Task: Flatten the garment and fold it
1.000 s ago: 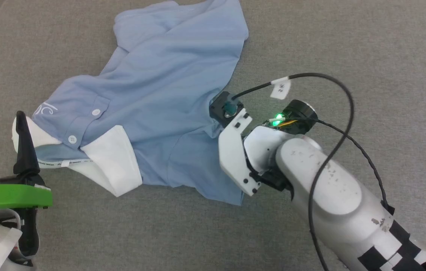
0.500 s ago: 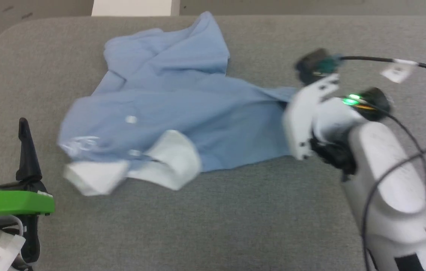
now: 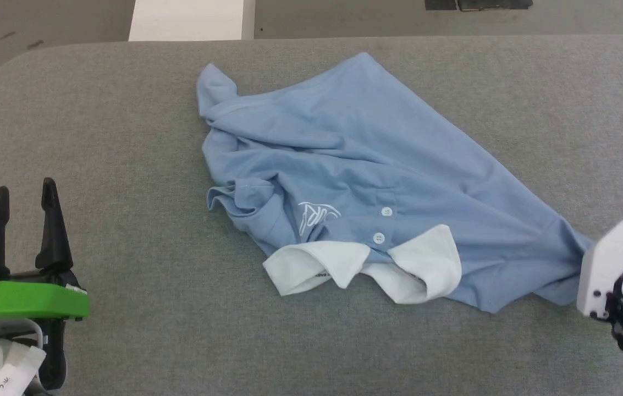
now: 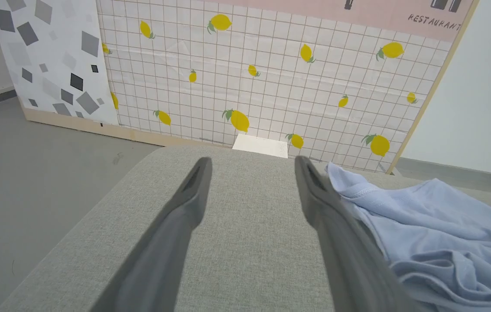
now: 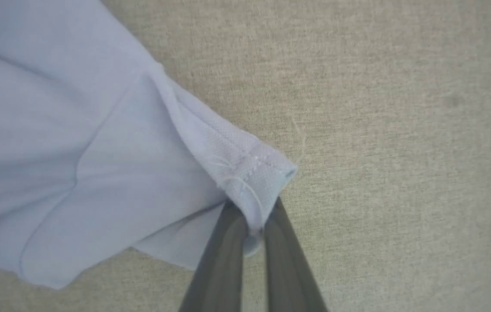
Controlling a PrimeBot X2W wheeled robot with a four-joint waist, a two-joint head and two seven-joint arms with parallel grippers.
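Pinching the hem at the right corner of the garment [image 3: 377,165], crumpled across the grey cushion [image 3: 124,165], we have our right gripper [image 5: 253,207] clamped tight; our left gripper [image 3: 24,192] gapes wide, empty, near left.

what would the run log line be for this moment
right gripper: shut on garment hemmed edge | left gripper: open, apart from garment | garment: rumpled, not yet folded

Bare grey surface [image 3: 124,165] lies open left of the garment [image 3: 377,165]; a lemon-print panel [image 4: 271,78] stands beyond.
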